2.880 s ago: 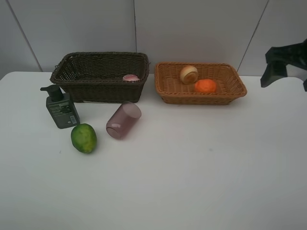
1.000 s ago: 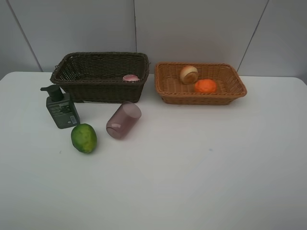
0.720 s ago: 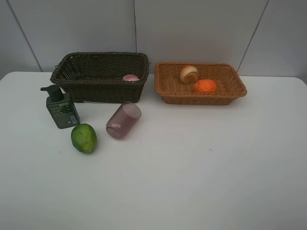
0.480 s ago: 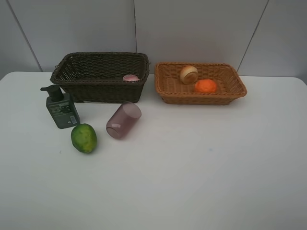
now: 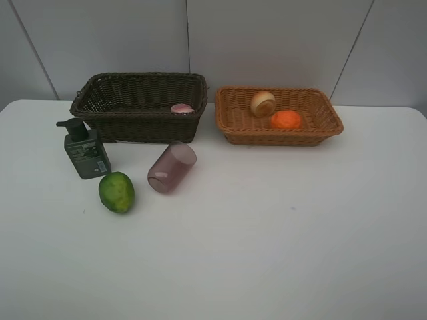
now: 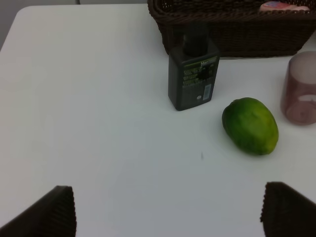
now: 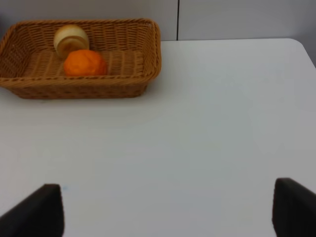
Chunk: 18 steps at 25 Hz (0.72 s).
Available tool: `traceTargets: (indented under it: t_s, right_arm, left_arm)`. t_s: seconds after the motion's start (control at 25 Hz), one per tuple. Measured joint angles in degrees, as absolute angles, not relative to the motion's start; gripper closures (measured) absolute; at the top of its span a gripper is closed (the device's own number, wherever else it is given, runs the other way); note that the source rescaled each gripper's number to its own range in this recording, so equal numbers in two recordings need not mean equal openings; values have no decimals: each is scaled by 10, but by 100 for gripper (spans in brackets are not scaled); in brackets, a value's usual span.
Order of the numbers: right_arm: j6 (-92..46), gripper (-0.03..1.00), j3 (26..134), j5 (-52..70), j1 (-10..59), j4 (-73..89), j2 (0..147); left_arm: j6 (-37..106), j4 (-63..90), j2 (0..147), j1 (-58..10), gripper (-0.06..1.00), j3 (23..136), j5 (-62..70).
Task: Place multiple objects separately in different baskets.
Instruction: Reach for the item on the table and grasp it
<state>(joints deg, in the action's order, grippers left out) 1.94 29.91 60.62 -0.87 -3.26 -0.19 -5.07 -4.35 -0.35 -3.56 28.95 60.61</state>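
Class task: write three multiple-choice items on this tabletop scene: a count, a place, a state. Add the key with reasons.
1. How many items rest on the table outside the baskets? A two; B three; C five.
2. Where is the orange? A on the table; B in the dark basket; C in the tan basket.
3. How do the left gripper's jaws stand? A wide apart, empty; B shut on a bottle; C shut on a fruit.
Key: 1 B, the pump bottle, green fruit and purple cup; 2 C, it lies inside the tan weave; 3 A, nothing sits between its fingertips.
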Motion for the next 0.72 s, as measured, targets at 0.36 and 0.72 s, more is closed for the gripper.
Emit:
traceTargets:
  t_s: [0.36, 0.72]
  right_arm:
    - [19, 9, 299, 606, -9, -33, -2]
    - [19, 9, 299, 606, -9, -33, -2]
  left_arm:
    - [-50, -45, -3, -36, 0, 290, 606]
    - [-32, 30, 48, -36, 0, 292, 603]
